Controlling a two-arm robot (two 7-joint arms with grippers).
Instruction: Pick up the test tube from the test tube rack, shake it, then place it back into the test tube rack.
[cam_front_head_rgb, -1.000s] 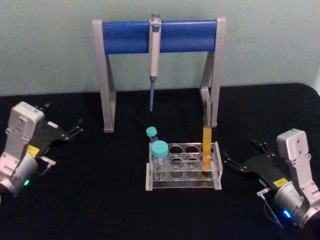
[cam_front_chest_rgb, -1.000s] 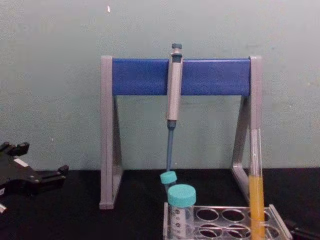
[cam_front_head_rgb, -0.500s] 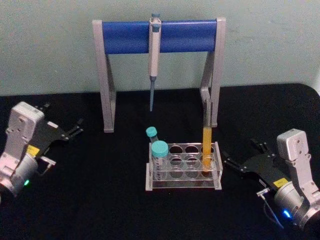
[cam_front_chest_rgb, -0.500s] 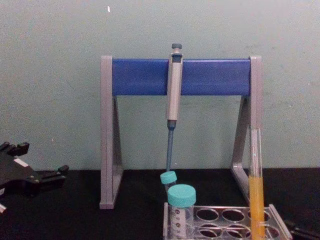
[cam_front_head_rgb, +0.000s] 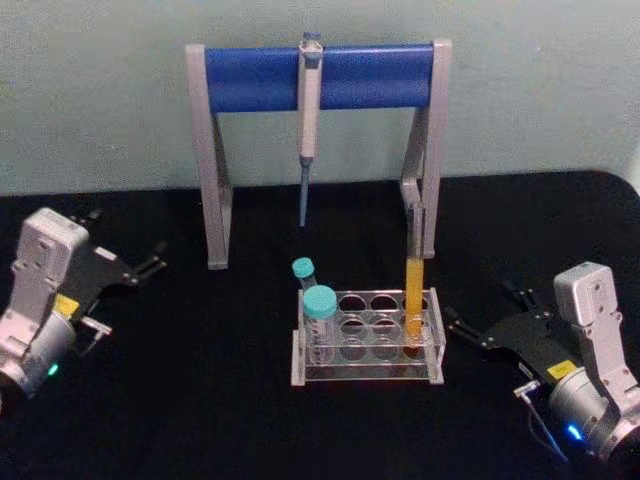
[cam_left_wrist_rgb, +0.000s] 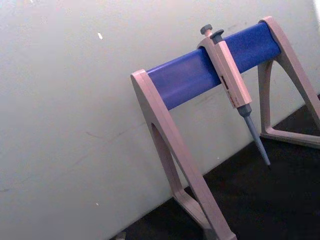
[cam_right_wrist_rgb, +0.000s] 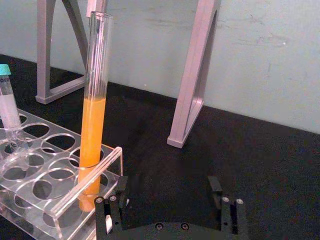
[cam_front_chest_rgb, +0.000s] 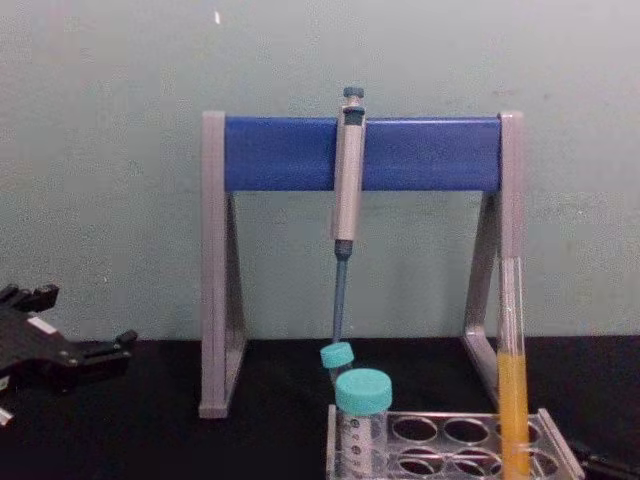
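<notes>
The test tube (cam_front_head_rgb: 413, 288) is a tall clear glass tube with orange-yellow liquid in its lower half. It stands upright in a right-hand hole of the clear test tube rack (cam_front_head_rgb: 372, 371), and nothing holds it. My right gripper (cam_front_head_rgb: 480, 301) rests on the table just right of the rack, open and empty. In the right wrist view the test tube (cam_right_wrist_rgb: 93, 116) and the test tube rack (cam_right_wrist_rgb: 56, 206) sit to the left of the right gripper (cam_right_wrist_rgb: 167, 187). My left gripper (cam_front_head_rgb: 128, 232) is parked far left, open and empty. The chest view shows the test tube (cam_front_chest_rgb: 514, 385), the rack (cam_front_chest_rgb: 558, 452) and the left gripper (cam_front_chest_rgb: 84, 320).
A grey-and-blue pipette stand (cam_front_head_rgb: 318, 75) rises behind the rack with a pipette (cam_front_head_rgb: 309, 110) hanging from its bar. Two teal-capped tubes (cam_front_head_rgb: 319, 318) occupy the rack's left holes. The stand's right leg (cam_front_head_rgb: 427, 190) is close behind the test tube. Black tabletop lies open on both sides.
Both grippers have stayed still. The test tube stays in the rack.
</notes>
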